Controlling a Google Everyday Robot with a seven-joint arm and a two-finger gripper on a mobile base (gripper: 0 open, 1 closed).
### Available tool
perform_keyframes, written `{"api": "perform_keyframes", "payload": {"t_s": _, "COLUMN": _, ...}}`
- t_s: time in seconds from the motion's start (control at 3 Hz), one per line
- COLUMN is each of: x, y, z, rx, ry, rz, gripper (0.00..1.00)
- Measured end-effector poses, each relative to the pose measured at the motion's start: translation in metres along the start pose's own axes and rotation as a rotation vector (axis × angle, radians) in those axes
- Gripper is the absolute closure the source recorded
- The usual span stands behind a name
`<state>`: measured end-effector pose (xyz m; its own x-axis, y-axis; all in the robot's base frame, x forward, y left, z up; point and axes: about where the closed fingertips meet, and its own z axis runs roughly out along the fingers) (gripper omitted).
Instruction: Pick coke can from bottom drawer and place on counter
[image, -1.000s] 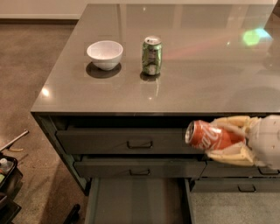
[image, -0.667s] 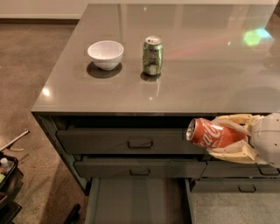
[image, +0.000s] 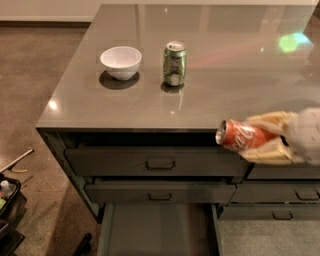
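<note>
The tool (image: 248, 138), at the 3 o'clock side of the view, is closed around the red can (image: 239, 136). The can lies on its side, long axis from 9 to 3 o'clock, silver end toward 9. It hangs just before the front edge of the desk (image: 225, 85). The open bottom drawer (image: 157, 232) is at 6 o'clock. Bare desk lies toward 12 o'clock, so I judge the can must go up and forward.

- White Coca-Cola script, only partly legible, runs along the red coke can (image: 239, 137), held sideways in my gripper (image: 252, 139) at the right, just before the counter (image: 235, 80) edge.
- The green can (image: 174, 63) has a label I cannot read.
</note>
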<state>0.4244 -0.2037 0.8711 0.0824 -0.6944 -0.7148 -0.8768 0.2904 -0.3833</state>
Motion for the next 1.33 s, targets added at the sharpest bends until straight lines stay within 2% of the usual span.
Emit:
{"api": "perform_keyframes", "payload": {"t_s": 0.33, "x": -0.012, "y": -0.055, "z": 0.020, "rx": -0.061, "ry": 0.014, "rz": -0.080, "gripper": 1.00}}
{"api": "perform_keyframes", "payload": {"t_s": 0.67, "x": -0.031, "y": -0.101, "z": 0.046, "rx": -0.124, "ry": 0.034, "rz": -0.154, "gripper": 1.00}}
{"api": "perform_keyframes", "payload": {"t_s": 1.0, "x": -0.046, "y": -0.128, "z": 0.090, "rx": -0.201, "ry": -0.005, "rz": -0.203, "gripper": 1.00}}
{"api": "perform_keyframes", "payload": {"t_s": 1.33, "x": -0.043, "y": -0.146, "z": 0.119, "rx": -0.241, "ry": -0.036, "rz": -0.206, "gripper": 1.00}}
